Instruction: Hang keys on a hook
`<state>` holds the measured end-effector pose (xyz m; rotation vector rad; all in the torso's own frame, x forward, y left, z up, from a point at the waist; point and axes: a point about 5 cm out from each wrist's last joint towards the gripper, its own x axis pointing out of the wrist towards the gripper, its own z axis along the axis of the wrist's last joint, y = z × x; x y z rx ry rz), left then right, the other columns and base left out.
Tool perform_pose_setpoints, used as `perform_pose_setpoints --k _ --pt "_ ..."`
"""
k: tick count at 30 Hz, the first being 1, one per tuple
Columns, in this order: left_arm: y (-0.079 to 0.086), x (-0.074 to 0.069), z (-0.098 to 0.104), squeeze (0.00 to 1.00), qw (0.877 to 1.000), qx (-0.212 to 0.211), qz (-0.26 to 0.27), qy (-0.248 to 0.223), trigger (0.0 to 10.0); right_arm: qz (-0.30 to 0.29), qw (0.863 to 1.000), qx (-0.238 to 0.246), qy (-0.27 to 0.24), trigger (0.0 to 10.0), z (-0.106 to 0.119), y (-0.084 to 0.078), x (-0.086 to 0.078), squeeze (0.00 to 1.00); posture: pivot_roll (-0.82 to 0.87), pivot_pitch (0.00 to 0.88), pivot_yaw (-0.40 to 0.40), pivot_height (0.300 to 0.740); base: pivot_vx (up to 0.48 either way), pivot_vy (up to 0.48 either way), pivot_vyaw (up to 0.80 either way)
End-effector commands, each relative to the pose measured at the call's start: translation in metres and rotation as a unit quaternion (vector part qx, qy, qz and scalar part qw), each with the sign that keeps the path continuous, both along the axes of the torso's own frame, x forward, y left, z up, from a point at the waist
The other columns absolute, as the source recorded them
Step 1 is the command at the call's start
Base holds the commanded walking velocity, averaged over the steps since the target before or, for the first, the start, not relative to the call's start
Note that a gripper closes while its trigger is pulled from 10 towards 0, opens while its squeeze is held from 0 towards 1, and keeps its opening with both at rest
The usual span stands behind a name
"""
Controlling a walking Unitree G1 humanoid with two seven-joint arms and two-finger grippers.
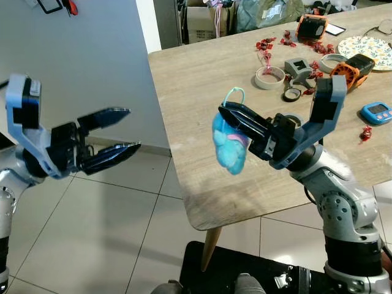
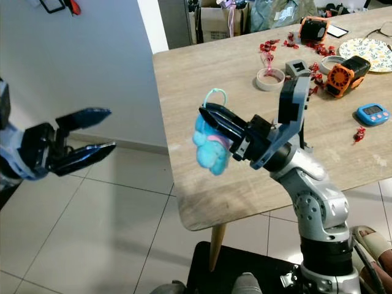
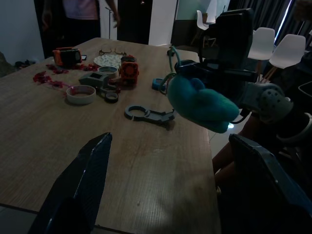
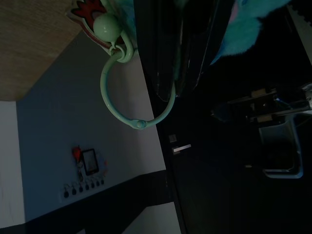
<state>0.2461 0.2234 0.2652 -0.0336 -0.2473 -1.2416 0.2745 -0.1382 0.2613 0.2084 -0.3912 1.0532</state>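
My right gripper (image 1: 228, 116) is shut on a fluffy blue keychain toy (image 1: 229, 147), held up over the wooden table's near left corner. The toy's mint-green ring (image 1: 234, 93) sticks up above the fingers and hangs free as a loop (image 4: 131, 102) in the right wrist view. A row of small wall hooks (image 4: 83, 186) appears far beyond it on the grey wall. Black and red items (image 1: 55, 5) hang high on that wall. Off to the left, my left gripper (image 1: 131, 128) stands open over the tiled floor, holding nothing, pointing toward the toy (image 3: 200, 100).
The wooden table (image 1: 202, 79) carries a tape roll (image 1: 270, 77), an orange device (image 1: 352, 68), a blue timer (image 1: 375, 112), a patterned plate (image 1: 367, 49) and red wrappers. A person (image 3: 80, 14) stands beyond the table; white chairs (image 3: 287, 48) are behind. Tiled floor lies left of the table.
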Motion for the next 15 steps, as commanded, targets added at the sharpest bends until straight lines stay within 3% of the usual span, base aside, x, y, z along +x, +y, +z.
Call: perform_pose_setpoints --k 1,10,15 --pt "0.001 -0.003 0.000 0.00 1.000 -0.008 0.000 -0.001 10.0 0.004 1.000 0.001 -0.017 10.0 0.006 0.003 -0.004 0.00 -0.14 0.148 0.103 0.740 0.000 0.000 0.00" --pt "0.009 -0.002 -0.013 0.00 0.999 -0.028 0.031 0.025 10.0 0.018 1.000 -0.021 -0.001 10.0 -0.001 0.014 -0.003 0.00 -0.13 0.145 0.101 0.740 0.000 0.000 0.00" --pt "0.024 0.003 -0.040 0.00 0.991 -0.062 0.094 0.075 10.0 0.084 0.995 -0.054 0.014 10.0 -0.014 0.025 -0.017 0.00 -0.12 0.145 0.100 0.740 0.000 0.000 0.00"
